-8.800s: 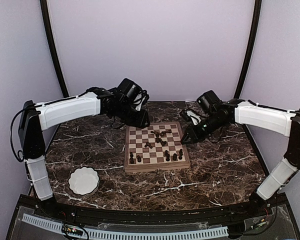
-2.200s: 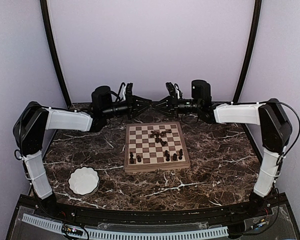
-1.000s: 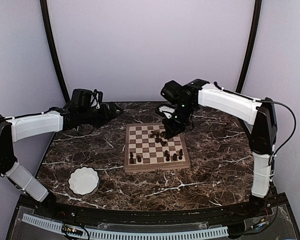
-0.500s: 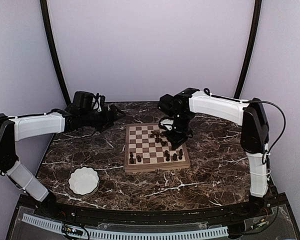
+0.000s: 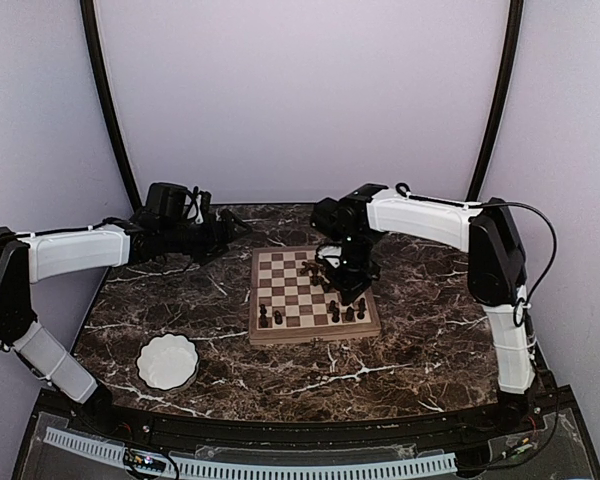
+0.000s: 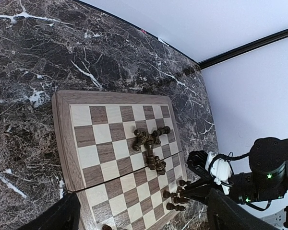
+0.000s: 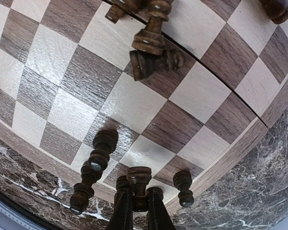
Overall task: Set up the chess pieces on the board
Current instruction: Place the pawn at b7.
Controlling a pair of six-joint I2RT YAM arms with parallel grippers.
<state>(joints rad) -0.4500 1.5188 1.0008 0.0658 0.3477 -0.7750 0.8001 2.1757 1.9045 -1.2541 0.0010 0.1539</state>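
Observation:
The board (image 5: 315,333) lies mid-table. Several dark chess pieces (image 5: 316,270) lie in a heap on its far squares, and others stand along its near row, two at the left (image 5: 270,317) and a few at the right (image 5: 358,311). My right gripper (image 5: 348,292) hangs over the near right squares, shut on an upright chess piece (image 7: 139,184) just above the board (image 7: 240,153), among standing pieces (image 7: 99,152). My left gripper (image 5: 235,230) is off the board's far left corner, open and holding nothing; its wrist view takes in the board (image 6: 62,134) and the heap (image 6: 149,141).
A white scalloped bowl (image 5: 168,361) sits on the marble table (image 5: 430,340) at the near left. Black curved posts and lilac walls close in the back and sides. The right arm reaches across the board's far right corner.
The right gripper has come down toward the board's near right squares with the piece in its grip. The left arm has moved to the left.

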